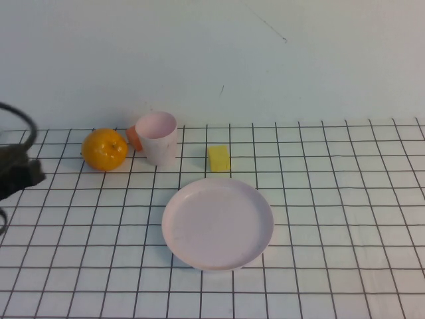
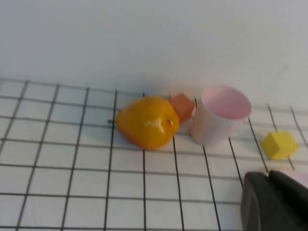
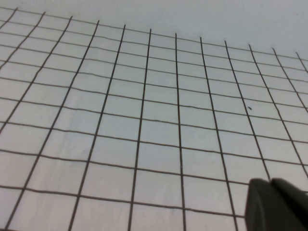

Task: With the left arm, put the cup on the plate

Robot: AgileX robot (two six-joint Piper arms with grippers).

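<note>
Barely begun. Cup [image 1: 158,137] upright on counter [image 1: 345,199] beside orange [image 1: 104,149], apart from empty plate [image 1: 218,223]. Left end effector [image 1: 16,174] at counter's left edge, short of cup; closed and empty. Right end effector [image 3: 276,204] away over bare grid, likewise closed and empty. Grasp, lift, placing all remaining.

1. The left gripper [image 1: 18,174] is cut off by the high view's left edge; its fingers are closed.
2. The right gripper [image 3: 276,204] shows only a dark corner.
3. A small orange object [image 1: 133,137] sits half hidden behind the cup [image 1: 157,138].
</note>
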